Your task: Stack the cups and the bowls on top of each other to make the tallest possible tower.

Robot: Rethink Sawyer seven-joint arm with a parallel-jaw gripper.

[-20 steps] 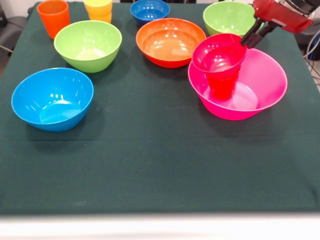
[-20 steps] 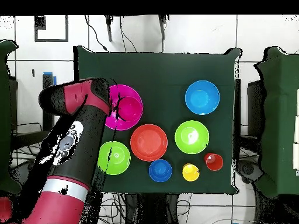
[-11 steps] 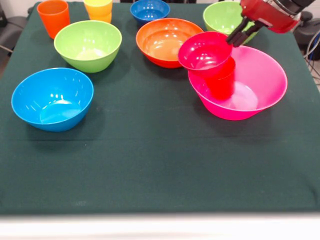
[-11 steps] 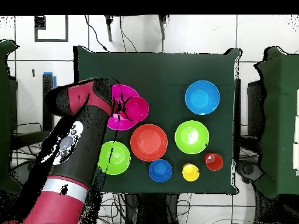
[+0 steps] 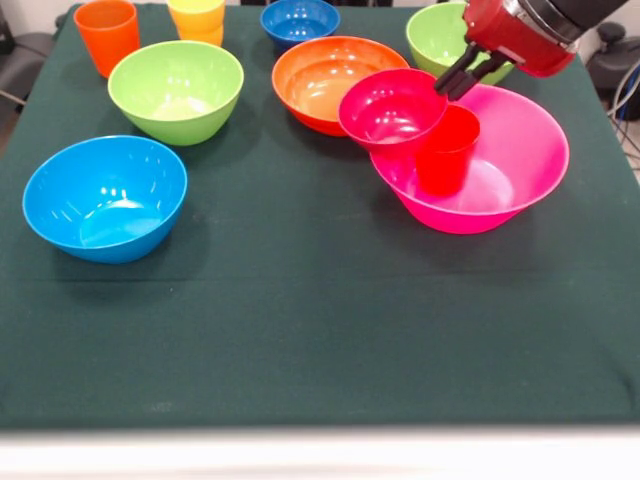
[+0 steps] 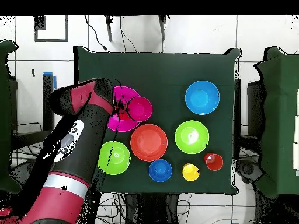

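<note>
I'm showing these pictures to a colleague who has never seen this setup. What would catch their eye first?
Probably the gripper pinching the rim of the small crimson bowl, which hangs tilted beside the red cup rather than on it. That cup stands upright inside the big pink bowl at the front view's right. After that, the loose bright bowls across the dark green tablecloth, above all the light blue bowl alone at the left.

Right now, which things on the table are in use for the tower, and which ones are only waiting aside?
In use: big pink bowl, red cup standing in it, small crimson bowl held at its rim by the claw.

Waiting: light blue bowl, two lime green bowls, orange bowl, small dark blue bowl, orange cup, yellow cup.
</note>
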